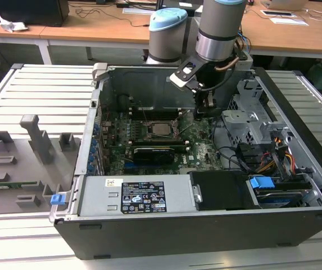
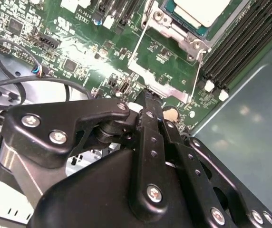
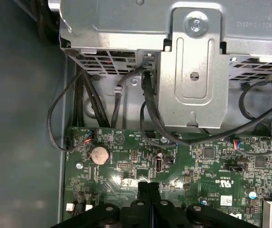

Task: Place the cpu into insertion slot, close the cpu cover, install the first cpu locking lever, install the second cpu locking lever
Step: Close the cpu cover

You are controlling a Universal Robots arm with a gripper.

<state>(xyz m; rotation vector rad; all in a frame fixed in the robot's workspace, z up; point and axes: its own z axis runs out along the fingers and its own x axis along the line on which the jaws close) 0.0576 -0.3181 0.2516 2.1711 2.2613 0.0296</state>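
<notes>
The cpu [image 1: 162,129] lies flat in the insertion slot, its silver-grey top [image 2: 200,8] facing up. A silvery metal frame [image 2: 173,34] borders it; I cannot tell the cpu cover from the slot's border. Two thin wire levers [image 2: 138,45] [image 2: 196,76] run out along the socket's sides. My gripper [image 1: 207,109] hangs low inside the case, to the exterior view's right of the socket. It is shut with nothing between the fingers in both wrist views [image 2: 148,97] [image 3: 148,184], its tips just off the board near the lever ends.
A metal drive cage [image 3: 193,71] with black cables [image 3: 150,109] stands close by, to the exterior view's right of the gripper. Long black memory slots [image 2: 240,42] flank the socket. A black expansion card [image 1: 155,152] lies in front of it, then the power supply [image 1: 138,197]. The case wall [image 2: 250,123] is near.
</notes>
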